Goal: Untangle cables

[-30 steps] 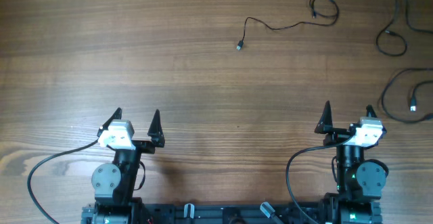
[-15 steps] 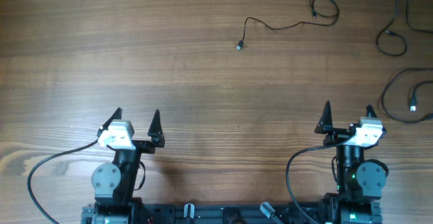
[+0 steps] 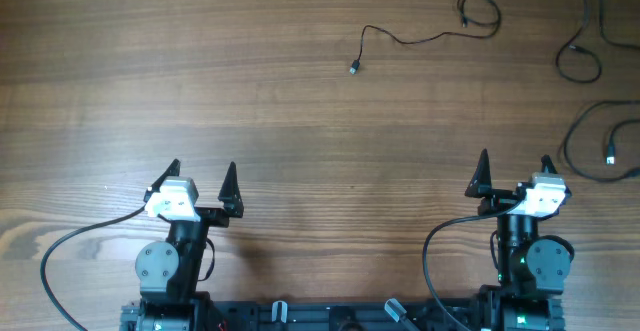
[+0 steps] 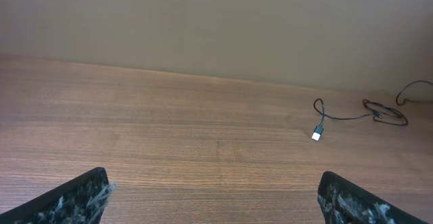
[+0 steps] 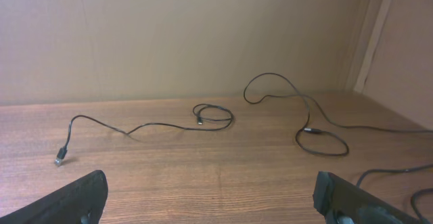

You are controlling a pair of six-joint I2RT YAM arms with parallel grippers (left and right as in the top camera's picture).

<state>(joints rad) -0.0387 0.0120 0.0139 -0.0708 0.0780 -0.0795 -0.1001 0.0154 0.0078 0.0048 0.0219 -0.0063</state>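
1. Well, both tools sit idle at the near side of the table [image 3: 300, 131]. My left gripper [image 3: 201, 168] and right gripper [image 3: 513, 159] each have their jaws spread wide, with nothing between them.
2. I count three cables, all thin black cords on the wood, well apart from both grippers. None crosses another in the overhead view. Two of them run out of frame on the right, so I cannot tell what happens there.
3. The first cable [image 3: 420, 39] is the one I would go for. Its long axis runs left to right, with a plug [image 3: 354, 67] at the left end and a small loop [image 3: 480, 11] at the right. It lies ahead and left of the right gripper, and ahead and right of the left one. The plug looks about equally far from both, while the loop is nearer the right arm.
4. The second cable [image 3: 561, 64] sits in the far right corner. The third cable [image 3: 567, 149] curls at the right side, ahead and just right of the right gripper, which makes it that arm's closest target.
5. For room, bare wood lies between the grippers and every cord, so a straight reach forward looks unobstructed.
6. The right wrist view shows a wall [image 5: 169, 41] behind the far edge and a panel on the right. I judge that sweeps into that corner would be cramped.
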